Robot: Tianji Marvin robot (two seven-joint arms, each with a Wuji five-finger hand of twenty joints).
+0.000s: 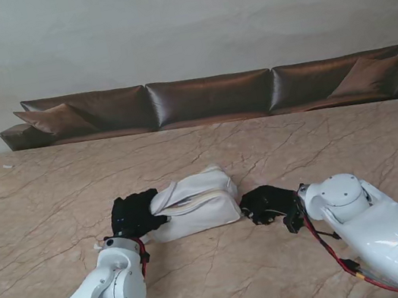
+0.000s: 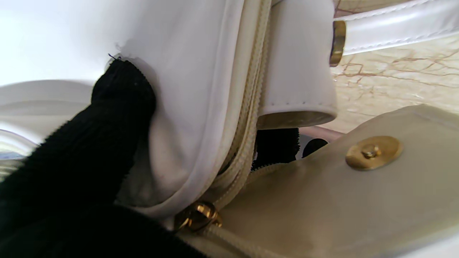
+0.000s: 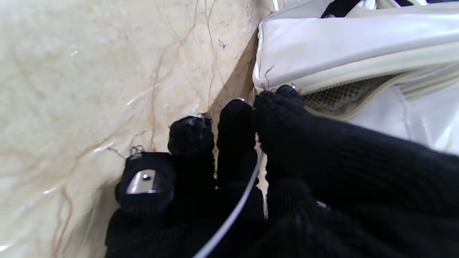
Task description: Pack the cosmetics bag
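Your left hand [image 1: 135,214] grips the left end of the white cosmetics bag [image 1: 197,205], which lies mid-table with its zipper [image 2: 247,118] part open. At the bag's right end, your right hand [image 1: 268,203] curls at the zipper corner; whether it pinches anything, you cannot tell. Pull sideways too hard and the soft bag may slip from your left grip.

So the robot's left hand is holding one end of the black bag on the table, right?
Almost. The left hand does grip one end of the bag on the table, but the bag is white, not black. Only the robot's gloves are black. The stand view shows it, and the left wrist view shows white material with a cream zipper.
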